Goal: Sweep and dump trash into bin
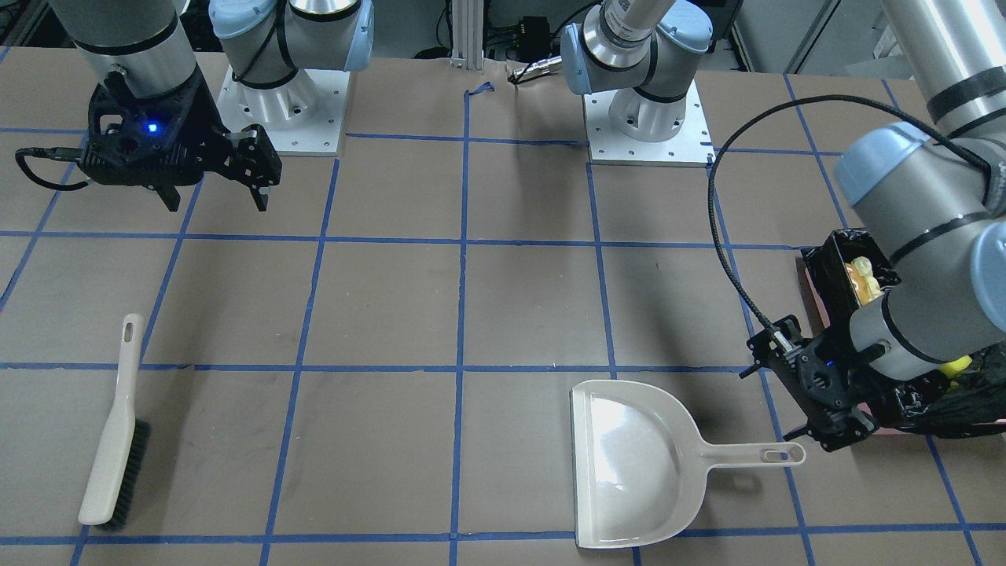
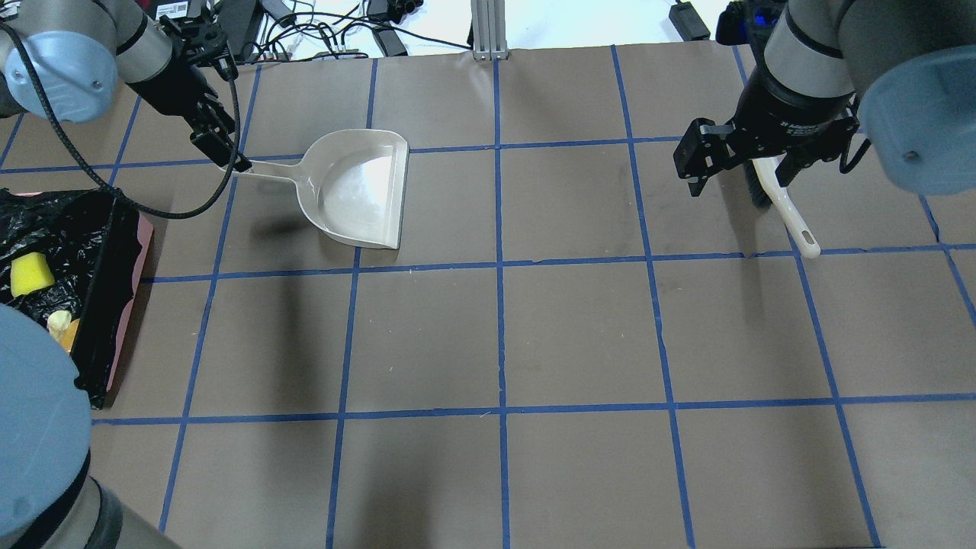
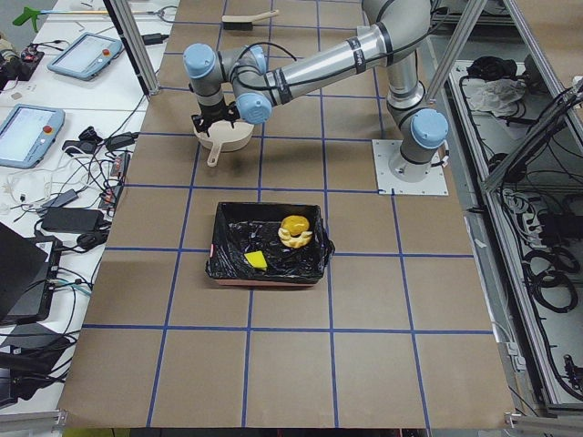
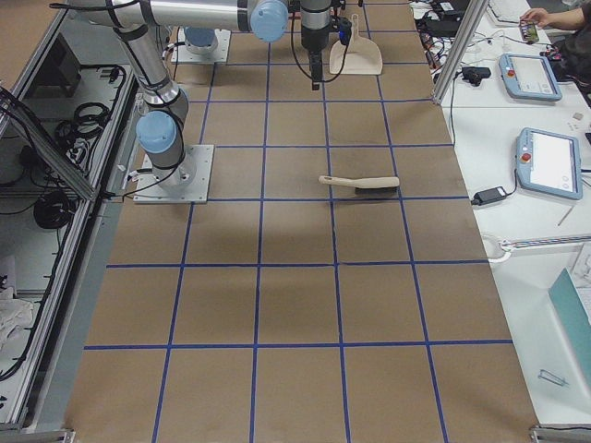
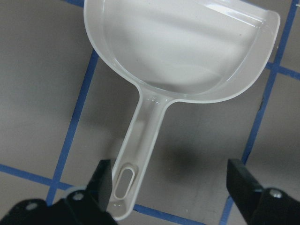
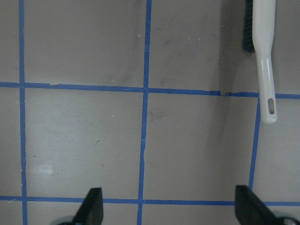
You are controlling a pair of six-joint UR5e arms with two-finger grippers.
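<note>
The pink bin (image 2: pixel 143 238) with its black bag stands on the table's left side. It holds the yellow wedge (image 2: pixel 30 274), the cream slice (image 2: pixel 59 320) and the orange piece (image 3: pixel 293 224). The beige dustpan (image 2: pixel 358 191) lies empty on the table. My left gripper (image 5: pixel 173 180) is open over the end of the dustpan's handle (image 5: pixel 140 140), which lies close to one finger (image 5: pixel 104 180). My right gripper (image 2: pixel 736 171) is open and empty, hanging above the table beside the hand brush (image 2: pixel 781 202).
The brush (image 1: pixel 114 440) lies flat on the brown paper, handle toward the robot's base. The bin (image 1: pixel 829 271) is partly hidden behind my left arm in the front view. Blue tape lines grid the table. Both arm bases (image 1: pixel 648 118) stand at the table's back edge.
</note>
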